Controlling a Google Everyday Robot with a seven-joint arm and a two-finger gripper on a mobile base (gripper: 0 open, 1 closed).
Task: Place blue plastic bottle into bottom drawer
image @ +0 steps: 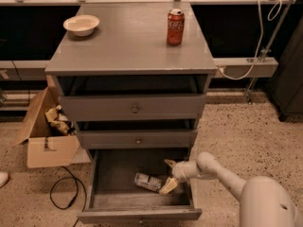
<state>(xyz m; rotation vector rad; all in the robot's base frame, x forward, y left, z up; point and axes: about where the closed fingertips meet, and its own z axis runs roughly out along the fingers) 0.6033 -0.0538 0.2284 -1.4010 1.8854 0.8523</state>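
Lying in bottom drawer (137, 215): blue plastic bottle (147, 182); claw (168, 176) spread beside it, empty; Coca-Cola can (175, 27) atop.

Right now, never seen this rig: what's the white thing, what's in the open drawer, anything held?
One camera, looking down at a grey cabinet from the front. The white shape lower right is a robot arm; its gripper sits inside the open bottom drawer, fingers spread. The blue plastic bottle lies on the drawer floor beside its fingertips, not clamped. On top: a bowl and a red soda can. A cardboard box stands on the floor at the picture's left.
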